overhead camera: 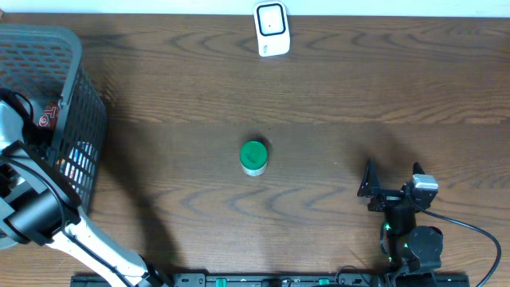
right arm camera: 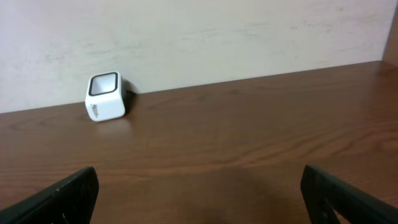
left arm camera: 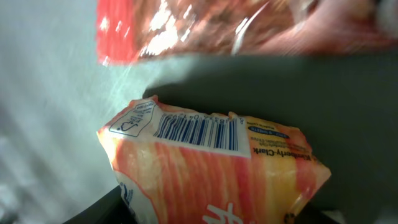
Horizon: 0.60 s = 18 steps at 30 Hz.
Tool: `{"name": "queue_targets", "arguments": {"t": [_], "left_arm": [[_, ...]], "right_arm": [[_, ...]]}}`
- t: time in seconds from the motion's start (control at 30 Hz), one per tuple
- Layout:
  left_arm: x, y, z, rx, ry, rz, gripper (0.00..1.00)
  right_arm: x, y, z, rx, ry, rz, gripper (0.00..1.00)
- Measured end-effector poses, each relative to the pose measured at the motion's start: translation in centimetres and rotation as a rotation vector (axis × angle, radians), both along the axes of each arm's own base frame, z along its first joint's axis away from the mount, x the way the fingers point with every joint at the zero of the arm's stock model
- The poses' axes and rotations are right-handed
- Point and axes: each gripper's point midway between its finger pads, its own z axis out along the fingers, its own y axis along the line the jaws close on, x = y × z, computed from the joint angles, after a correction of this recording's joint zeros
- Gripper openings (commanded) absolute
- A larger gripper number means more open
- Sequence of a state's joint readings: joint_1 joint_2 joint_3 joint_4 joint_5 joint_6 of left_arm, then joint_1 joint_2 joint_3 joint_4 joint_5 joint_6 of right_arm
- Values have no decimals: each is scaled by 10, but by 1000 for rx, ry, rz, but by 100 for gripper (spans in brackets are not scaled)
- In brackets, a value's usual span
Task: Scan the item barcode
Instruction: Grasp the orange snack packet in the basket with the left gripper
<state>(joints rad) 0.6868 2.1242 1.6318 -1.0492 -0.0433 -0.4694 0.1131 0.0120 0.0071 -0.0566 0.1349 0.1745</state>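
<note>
Down in the basket [overhead camera: 80,92] at your left, the packet [left arm camera: 211,174] sits in the left claw [left arm camera: 214,213], long axis running across the view. Your left arm is far nearer; the right claw [right arm camera: 202,196] sits well apart, fingers spread wide. The left claw pinches the packet. It looks orange-red and glossy, with the barcode [left arm camera: 196,132] facing up on its upper seam.

You're at a mock shop checkout, lab-style: white barcode scanner [overhead camera: 272,29] on a wood-grain worktop [overhead camera: 199,88] against a bare pale wall [right arm camera: 217,31], grey plastic shopping basket [overhead camera: 84,88] at one end, orange barcoded tissue packet [left arm camera: 205,174] in it.
</note>
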Motion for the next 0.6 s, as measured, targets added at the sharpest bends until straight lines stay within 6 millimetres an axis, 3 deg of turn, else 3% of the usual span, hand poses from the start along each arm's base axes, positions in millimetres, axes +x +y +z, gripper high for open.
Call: {"name": "queue_targets", "arguments": {"t": [0.1,0.2,0.3,0.33,0.4,0.6], "left_arm": [[-7,-3,7,-17,19,7,58],[-5,3,32,18,-21,16,58],[0,11,75,88,-125,27,58],[2,12,106,133,-198,32,58],[3,10,140,172,-286,34,58],[0,-28,235,216,-581,-8,59]], "right_arm": [[0,0,0,0,0,0,99],[0,0,0,0,0,0,99],[0,0,0,0,0,0,99],[0,0,0,0,0,0,99],[0,0,0,0,0,0,99],[0,0,0,0,0,0,99]]}}
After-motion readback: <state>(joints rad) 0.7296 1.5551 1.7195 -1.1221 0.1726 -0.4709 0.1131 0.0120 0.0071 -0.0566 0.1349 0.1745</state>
